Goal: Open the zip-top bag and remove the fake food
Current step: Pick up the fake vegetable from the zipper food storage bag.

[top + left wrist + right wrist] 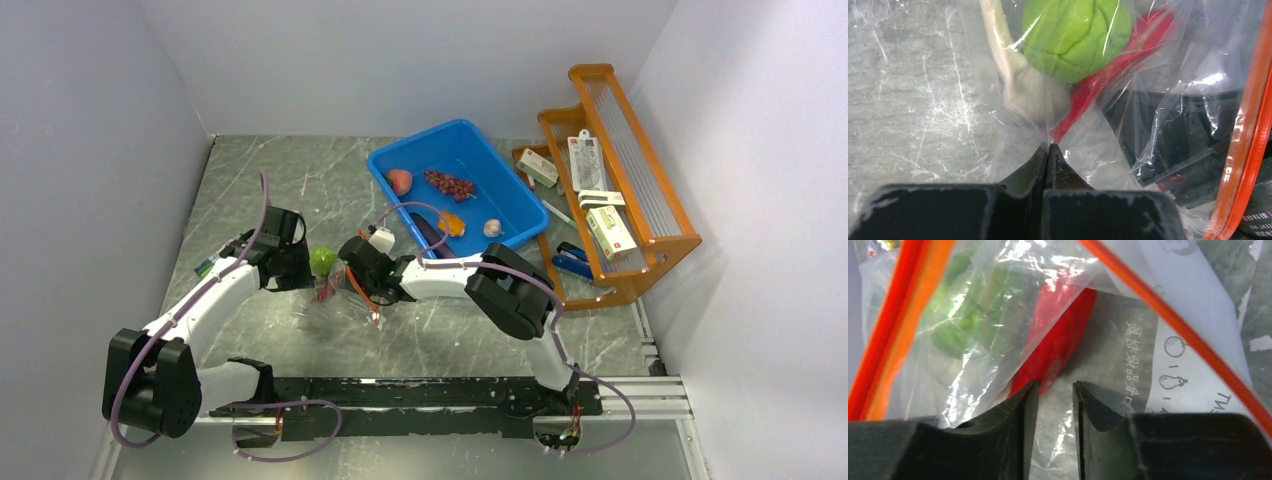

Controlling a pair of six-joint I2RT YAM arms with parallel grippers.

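Your left gripper (1048, 148) pinches the bag (1128, 110) shut mid-desk. Your right gripper (1055, 390) is narrowly open; plastic blurs the ball (955, 325).

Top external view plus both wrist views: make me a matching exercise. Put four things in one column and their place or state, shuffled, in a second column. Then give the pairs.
Column one
1. green ball
2. grapes
3. left gripper
4. right gripper

Column two
a. open, at the mouth of the zip-top bag
b. lying in the blue bin
c. shut on the zip-top bag's plastic
d. inside the zip-top bag

Pairs: 1-d, 2-b, 3-c, 4-a
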